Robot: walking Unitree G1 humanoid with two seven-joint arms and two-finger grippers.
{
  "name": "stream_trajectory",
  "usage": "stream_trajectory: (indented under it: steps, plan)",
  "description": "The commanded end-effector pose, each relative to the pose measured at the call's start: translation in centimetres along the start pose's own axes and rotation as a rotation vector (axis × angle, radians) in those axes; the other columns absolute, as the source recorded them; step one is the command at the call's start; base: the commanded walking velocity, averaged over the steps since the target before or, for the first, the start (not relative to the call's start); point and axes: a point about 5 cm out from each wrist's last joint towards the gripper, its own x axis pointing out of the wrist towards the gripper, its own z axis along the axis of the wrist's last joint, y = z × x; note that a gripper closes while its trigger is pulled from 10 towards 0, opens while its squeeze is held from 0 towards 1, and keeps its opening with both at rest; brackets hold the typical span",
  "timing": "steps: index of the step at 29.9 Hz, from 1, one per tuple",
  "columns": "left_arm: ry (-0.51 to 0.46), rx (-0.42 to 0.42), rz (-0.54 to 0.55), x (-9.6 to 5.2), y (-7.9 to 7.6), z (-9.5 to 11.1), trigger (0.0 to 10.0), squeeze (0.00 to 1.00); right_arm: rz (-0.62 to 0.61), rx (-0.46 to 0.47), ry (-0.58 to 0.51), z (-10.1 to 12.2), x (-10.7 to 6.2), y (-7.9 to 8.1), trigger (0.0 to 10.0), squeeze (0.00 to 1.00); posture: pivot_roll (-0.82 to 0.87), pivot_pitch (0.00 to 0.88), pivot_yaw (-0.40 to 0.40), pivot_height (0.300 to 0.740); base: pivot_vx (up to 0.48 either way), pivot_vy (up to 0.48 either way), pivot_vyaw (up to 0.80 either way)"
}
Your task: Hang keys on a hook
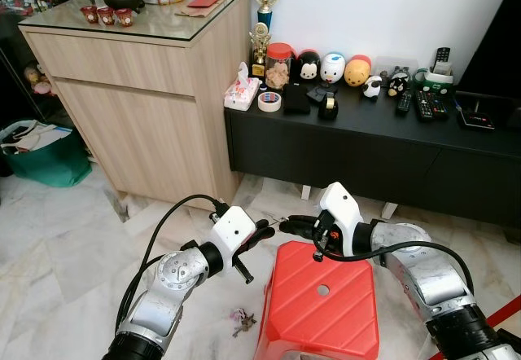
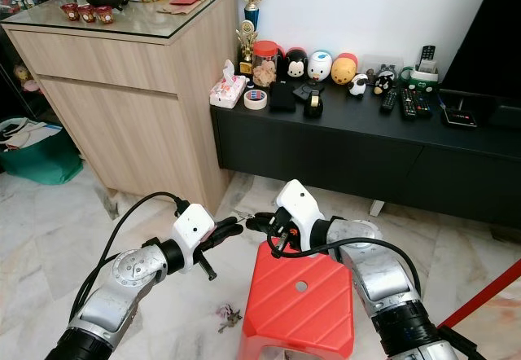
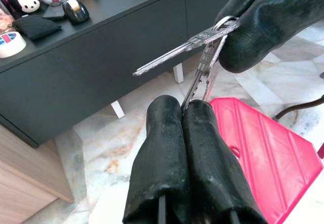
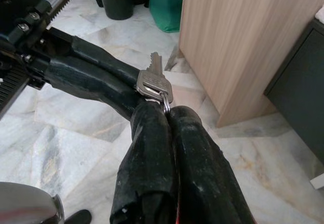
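Above the far-left corner of the red stool (image 1: 321, 303), both grippers meet tip to tip: right gripper (image 4: 163, 113) jaws pressed together on the ring of the keys (image 4: 153, 83); left gripper (image 3: 182, 113) jaws closed, pinching the dangling key blades

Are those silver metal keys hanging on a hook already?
No: the silver metal keys are pinched between the right gripper and the left gripper, above the red plastic stool.

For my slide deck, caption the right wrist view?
Both grippers, right and left, shut on the keys above marble floor.
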Motion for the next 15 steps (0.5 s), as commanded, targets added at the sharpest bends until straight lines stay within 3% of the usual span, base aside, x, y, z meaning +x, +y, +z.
stream_trajectory:
  steps: [1, 15]
  plan:
    - [-0.013, 0.002, 0.011, -0.2, 0.4, 0.4, 0.0, 0.0, -0.011, -0.002, 0.038, -0.4, -0.1, -0.3, 10.0, 0.0, -0.03, 0.0, -0.03, 0.734, 0.0, 0.0, 0.0]
    - [-0.008, 0.002, 0.004, -0.1, 0.3, 0.4, 0.0, 0.0, -0.034, 0.01, 0.093, -1.6, 0.1, -0.5, 10.0, 0.0, -0.03, 0.0, -0.031, 0.734, 0.0, 0.0, 0.0]
